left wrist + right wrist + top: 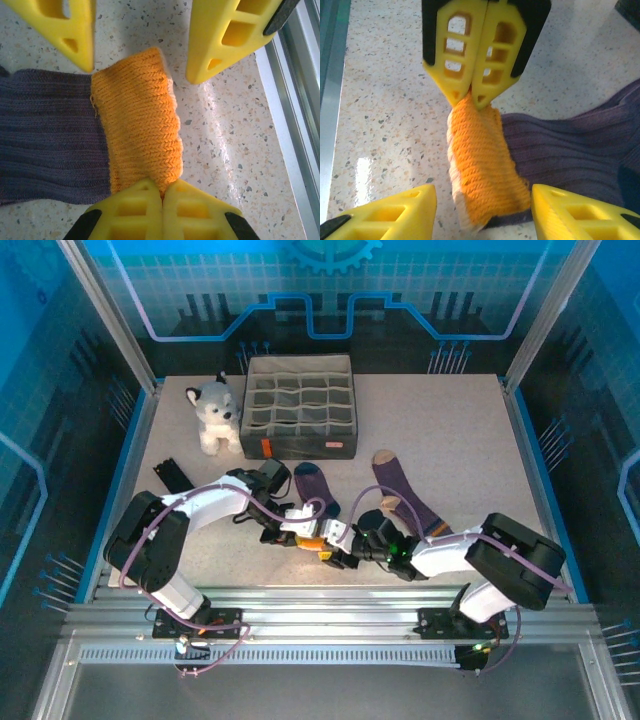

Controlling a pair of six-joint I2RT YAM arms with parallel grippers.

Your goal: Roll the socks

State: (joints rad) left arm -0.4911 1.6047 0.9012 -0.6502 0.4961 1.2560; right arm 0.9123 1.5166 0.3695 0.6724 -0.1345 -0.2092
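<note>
One of the socks [316,488] has a purple leg [45,135], a navy toe and an orange cuff [140,125], and lies flat on the speckled table. My left gripper [163,190] is shut on the near edge of that cuff, pinching the knit. My right gripper [482,210] is open, one finger on each side of the cuff's [482,160] other end without touching it. In the top view the two grippers, left [305,530] and right [335,548], meet over the cuff. The other sock [402,498], purple with tan toe and heel, lies apart to the right.
A grey divided organiser box [298,405] stands at the back, with a plush husky [212,412] to its left. A small black object [172,475] lies at the left. The metal rail of the table's near edge [295,125] runs close beside the cuff.
</note>
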